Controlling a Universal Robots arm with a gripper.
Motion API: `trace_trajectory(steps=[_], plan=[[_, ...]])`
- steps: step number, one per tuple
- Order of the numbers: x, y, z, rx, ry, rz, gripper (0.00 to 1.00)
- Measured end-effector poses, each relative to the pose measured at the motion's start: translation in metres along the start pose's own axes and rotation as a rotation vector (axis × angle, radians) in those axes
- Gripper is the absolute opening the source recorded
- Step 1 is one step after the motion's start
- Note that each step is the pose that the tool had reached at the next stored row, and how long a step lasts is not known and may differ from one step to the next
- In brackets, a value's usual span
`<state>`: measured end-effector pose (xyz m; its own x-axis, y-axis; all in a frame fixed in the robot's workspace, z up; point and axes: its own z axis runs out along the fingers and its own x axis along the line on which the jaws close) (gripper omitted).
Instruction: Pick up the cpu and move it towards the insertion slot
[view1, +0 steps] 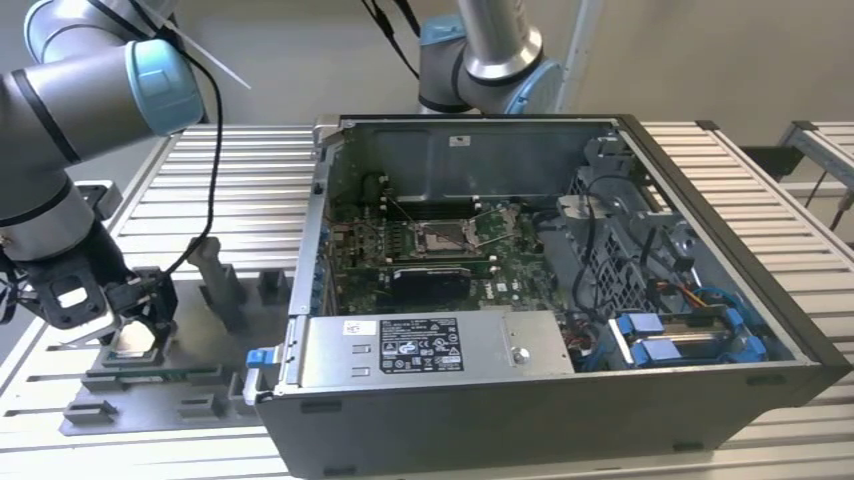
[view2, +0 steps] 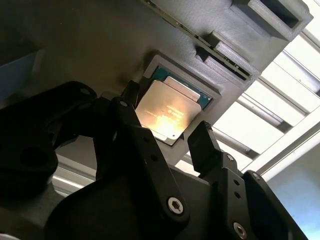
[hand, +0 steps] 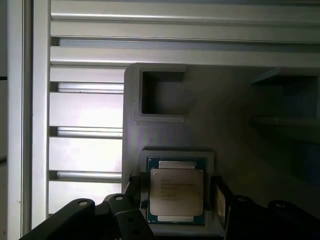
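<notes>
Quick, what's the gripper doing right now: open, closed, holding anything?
Gripper: open, holding nothing; its fingers straddle the cpu, which lies in its grey holder.

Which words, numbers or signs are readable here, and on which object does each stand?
The white label on the silver power supply box: print too small to read.
The small white sticker on the grey case wall: too small to read.
The silvery-white square cpu: faint engraved lines, blurred in both wrist views.
No text can be quoted.
</notes>
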<state>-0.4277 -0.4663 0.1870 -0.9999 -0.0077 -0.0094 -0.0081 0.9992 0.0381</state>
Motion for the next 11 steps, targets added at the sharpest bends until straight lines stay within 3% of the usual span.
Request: trace_trajectory(steps=[1, 2, 11], plan=[[0.0000, 0.0000, 0.0000, -0.0001, -0.0003, 0.000, 1.00], [0.0000, 0.0000, 0.0000, 0.0000, -0.0006, 0.000, 0.00], [0.0000, 0.0000, 0.0000, 0.0000, -0.0033, -0.001, 0.00]])
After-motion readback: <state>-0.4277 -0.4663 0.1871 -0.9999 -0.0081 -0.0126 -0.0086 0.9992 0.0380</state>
